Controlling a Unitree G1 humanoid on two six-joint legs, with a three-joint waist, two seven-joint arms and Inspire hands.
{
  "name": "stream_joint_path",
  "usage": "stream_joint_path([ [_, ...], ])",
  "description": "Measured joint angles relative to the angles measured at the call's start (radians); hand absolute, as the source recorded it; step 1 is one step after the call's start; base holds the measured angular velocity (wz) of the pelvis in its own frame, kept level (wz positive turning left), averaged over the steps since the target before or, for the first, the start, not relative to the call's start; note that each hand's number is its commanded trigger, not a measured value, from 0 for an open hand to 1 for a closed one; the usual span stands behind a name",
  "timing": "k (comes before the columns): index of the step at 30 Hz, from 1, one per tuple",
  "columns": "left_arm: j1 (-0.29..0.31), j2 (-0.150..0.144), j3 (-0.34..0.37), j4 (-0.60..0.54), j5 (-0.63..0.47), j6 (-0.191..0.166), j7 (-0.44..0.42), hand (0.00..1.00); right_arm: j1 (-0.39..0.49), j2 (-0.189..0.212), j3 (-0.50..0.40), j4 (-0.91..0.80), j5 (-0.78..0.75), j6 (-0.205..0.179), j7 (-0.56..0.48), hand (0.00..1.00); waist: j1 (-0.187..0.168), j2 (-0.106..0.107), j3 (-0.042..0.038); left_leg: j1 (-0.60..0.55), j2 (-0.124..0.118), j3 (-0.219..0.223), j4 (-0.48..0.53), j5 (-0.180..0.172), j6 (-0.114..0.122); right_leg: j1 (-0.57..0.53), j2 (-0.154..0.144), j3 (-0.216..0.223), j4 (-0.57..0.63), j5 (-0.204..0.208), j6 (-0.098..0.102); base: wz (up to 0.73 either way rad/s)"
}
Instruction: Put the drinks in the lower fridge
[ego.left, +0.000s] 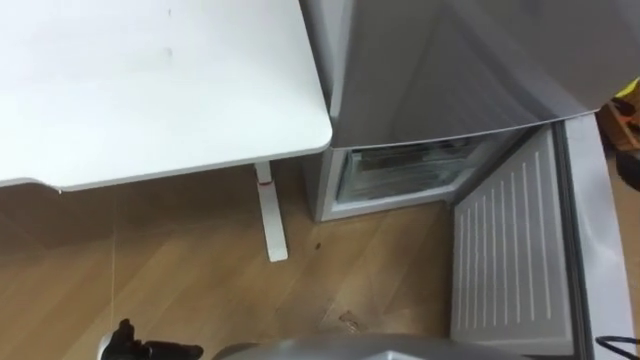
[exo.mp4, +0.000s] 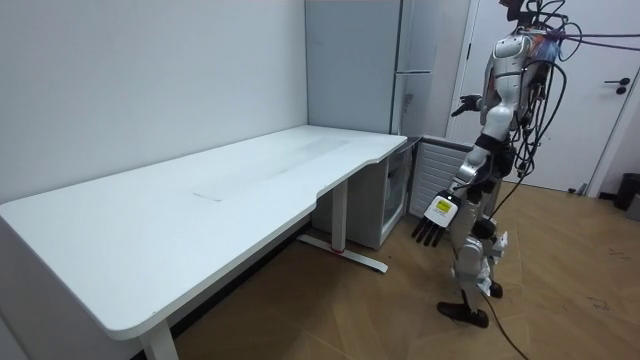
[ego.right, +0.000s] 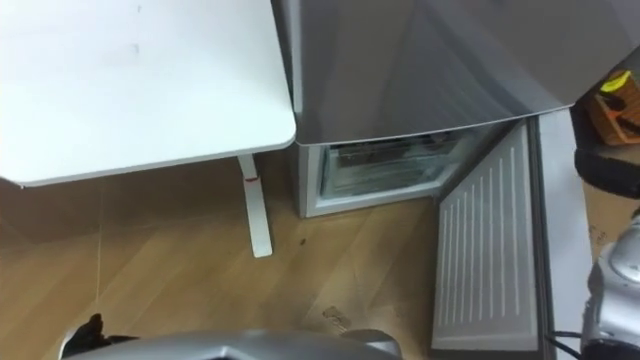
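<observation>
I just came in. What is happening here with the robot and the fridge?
The robot stands beside the white table, facing the fridge. The fridge's lower door is already swung open. The left hand hangs open at its side and holds nothing. The right hand is raised in front of the chest.

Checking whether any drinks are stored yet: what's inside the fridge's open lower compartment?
Inside the grey fridge's open lower compartment, clear plastic drawer fronts show, with no drink discernible. The fridge's upper body overhangs and hides its top and depths.
</observation>
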Motion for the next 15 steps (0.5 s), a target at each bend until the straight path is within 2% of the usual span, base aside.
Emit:
stream_joint_path([
  [2, 0.01, 0.0, 0.001, -0.018, 0.0, 0.009, 0.0, 0.0, 0.015, 0.0, -0.005, 0.008, 0.005, 0.002, -0.012, 0.0, -0.001, 0.0, 0.001, 0.006, 0.0, 0.003, -0.003, 0.0, 0.0, 0.002, 0.0, 0.002, -0.001, 0.0, 0.0, -0.03],
  [9, 0.02, -0.001, 0.001, -0.051, -0.001, 0.036, -0.002, 0.0, 0.041, 0.005, -0.007, 0.105, 0.01, 0.045, -0.013, 0.0, -0.001, 0.009, -0.0001, 0.016, 0.0, 0.018, -0.01, 0.0, 0.0, 0.003, 0.0, 0.019, -0.003, 0.0, 0.001, -0.08],
  [15, 0.02, -0.002, 0.001, -0.084, -0.001, 0.052, -0.022, 0.0, 0.045, 0.006, -0.006, 0.179, 0.058, 0.072, 0.036, 0.0, -0.002, -0.003, 0.0054, 0.028, 0.0, 0.024, -0.016, 0.0, 0.0, 0.007, 0.0, 0.032, -0.001, 0.0, 0.001, -0.05],
])
